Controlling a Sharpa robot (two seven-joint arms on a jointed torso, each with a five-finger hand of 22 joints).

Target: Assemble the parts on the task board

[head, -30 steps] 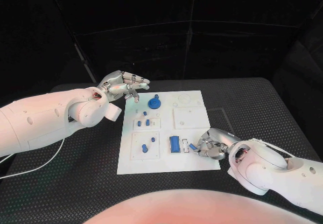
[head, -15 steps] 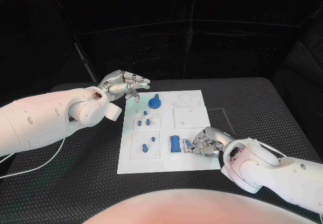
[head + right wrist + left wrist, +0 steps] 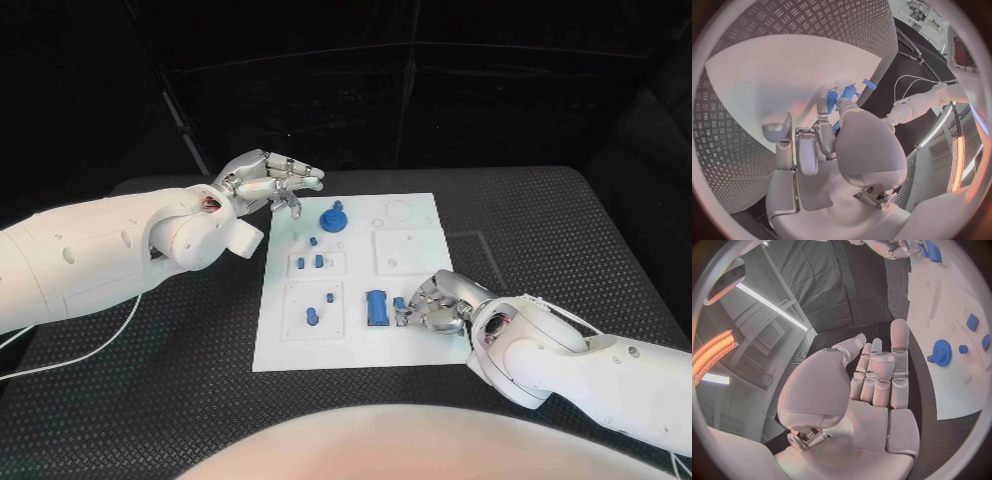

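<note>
Right hand (image 3: 440, 303) at the task board's (image 3: 411, 350) near right, fingers curled at a small blue part (image 3: 400, 303) beside the blue block (image 3: 375, 306) (whether it is held, I cannot tell). Left hand (image 3: 268, 180) hovers spread, empty, far left. Step: seating this part; next calls for precise alignment.

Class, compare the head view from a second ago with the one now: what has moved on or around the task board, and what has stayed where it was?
The right hand has slid across the task board toward its middle, its fingers at the small blue part beside the long blue one; whether it grips that small part is unclear. The left hand stays raised beyond the board's far left corner, holding nothing. The blue gear and other parts kept their places.
</note>
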